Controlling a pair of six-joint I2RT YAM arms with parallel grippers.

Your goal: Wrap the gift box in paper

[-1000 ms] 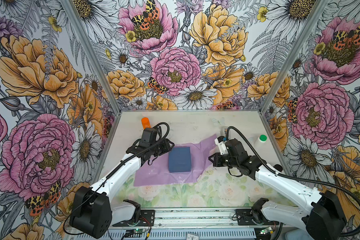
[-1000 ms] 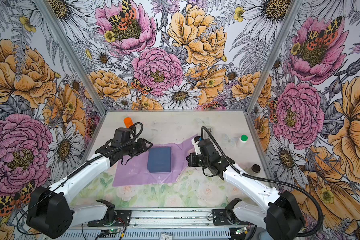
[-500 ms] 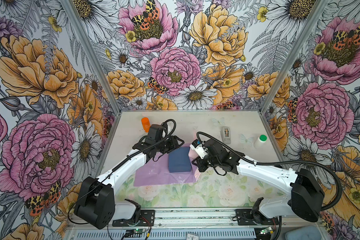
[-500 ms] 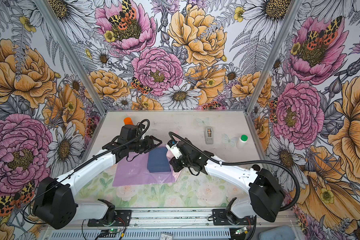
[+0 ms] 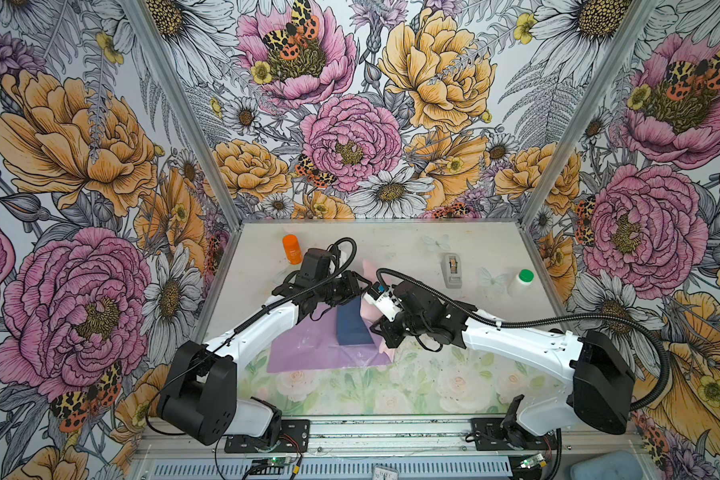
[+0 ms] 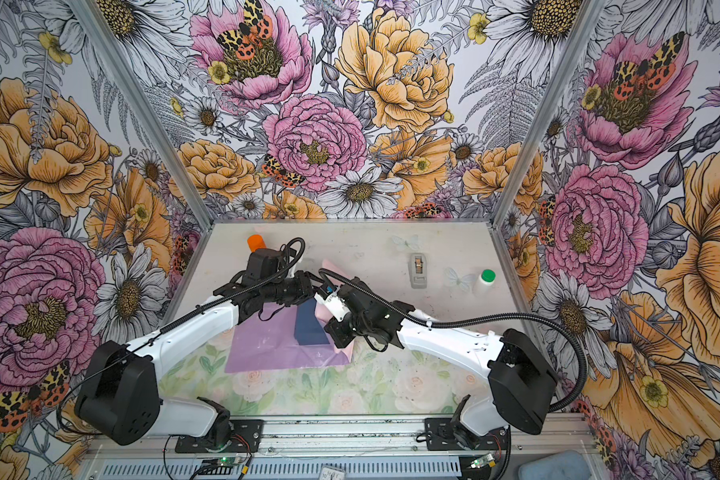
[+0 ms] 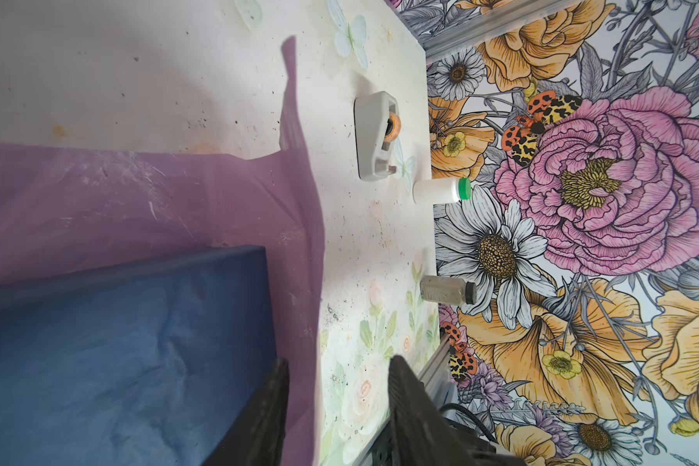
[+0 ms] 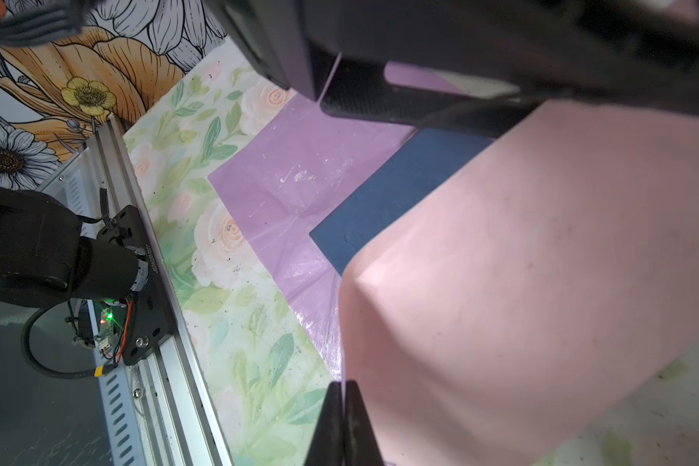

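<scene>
The navy gift box (image 5: 352,326) (image 6: 308,326) lies on the lilac paper (image 5: 308,351) (image 6: 267,345) in both top views. The paper's right part is lifted, pale pink side up (image 8: 541,262), over the box's (image 8: 396,189) right half. My right gripper (image 8: 344,387) (image 5: 383,332) is shut on this raised flap's near edge. At the box's far end, my left gripper (image 7: 340,403) (image 5: 360,286) is open. Its jaws straddle the flap's standing edge (image 7: 303,282), one finger over the box (image 7: 118,343) and one outside.
An orange-capped bottle (image 5: 292,249) stands at the back left. A grey tape dispenser (image 5: 452,270) and a white bottle with a green cap (image 5: 522,282) sit at the back right. A small clear jar (image 7: 446,289) stands near the right wall.
My right gripper has carried the paper's right edge leftward, up and over the box. My left gripper has moved right to the box's far end and its jaws have narrowed.
</scene>
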